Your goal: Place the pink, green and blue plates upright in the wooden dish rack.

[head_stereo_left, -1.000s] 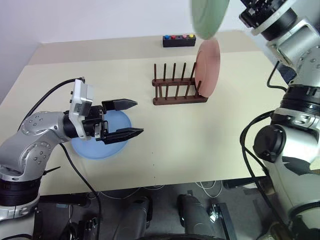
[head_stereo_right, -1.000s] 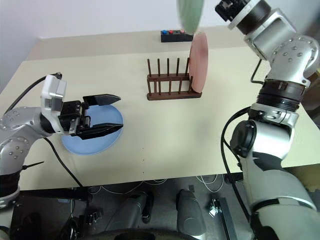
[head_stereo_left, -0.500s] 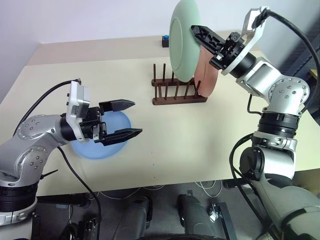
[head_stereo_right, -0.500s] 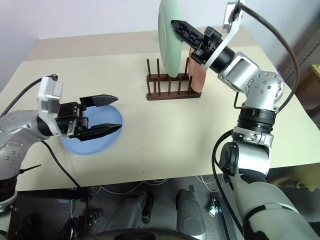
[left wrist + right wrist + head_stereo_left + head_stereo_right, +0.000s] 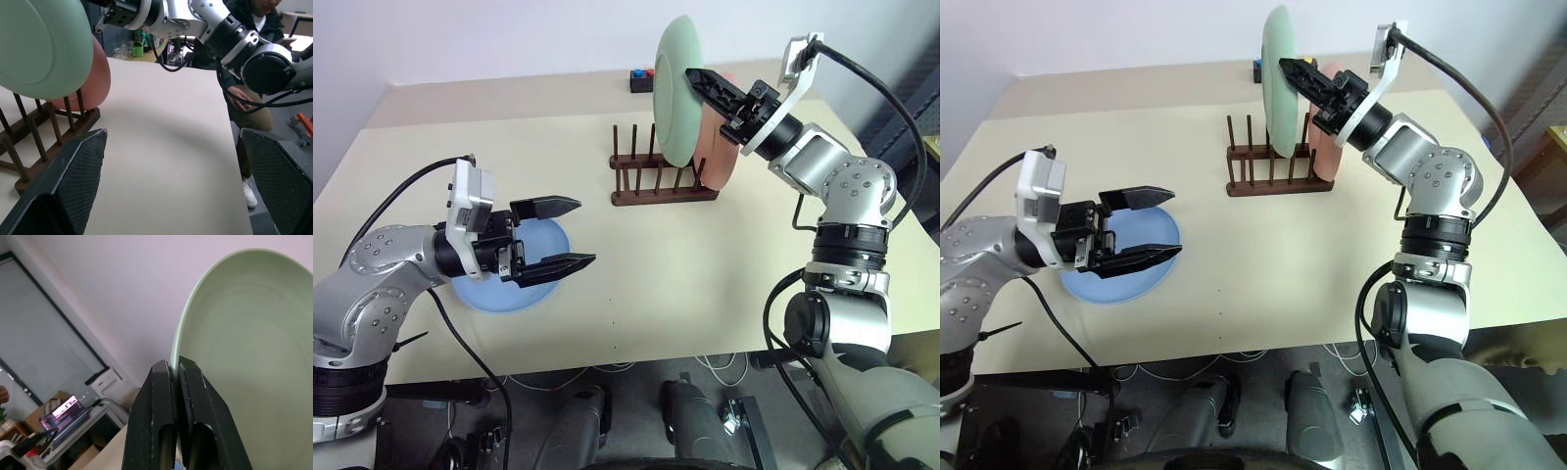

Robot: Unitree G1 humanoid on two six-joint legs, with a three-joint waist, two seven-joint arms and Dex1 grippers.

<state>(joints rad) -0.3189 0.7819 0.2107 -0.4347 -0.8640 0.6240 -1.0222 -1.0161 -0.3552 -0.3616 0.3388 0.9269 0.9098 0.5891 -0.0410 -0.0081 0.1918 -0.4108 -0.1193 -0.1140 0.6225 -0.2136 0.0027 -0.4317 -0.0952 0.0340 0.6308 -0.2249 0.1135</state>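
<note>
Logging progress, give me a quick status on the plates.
Right gripper shut on green plate, above dish rack. Pink plate racked. Left gripper open over blue plate.

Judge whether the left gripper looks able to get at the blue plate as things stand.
Probably yes: the left gripper is open well above the blue plate, which lies flat on the table with nothing on it.

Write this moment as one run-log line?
right gripper: shut on green plate, above dish rack | pink plate: racked | blue plate: flat | left gripper: open
</note>
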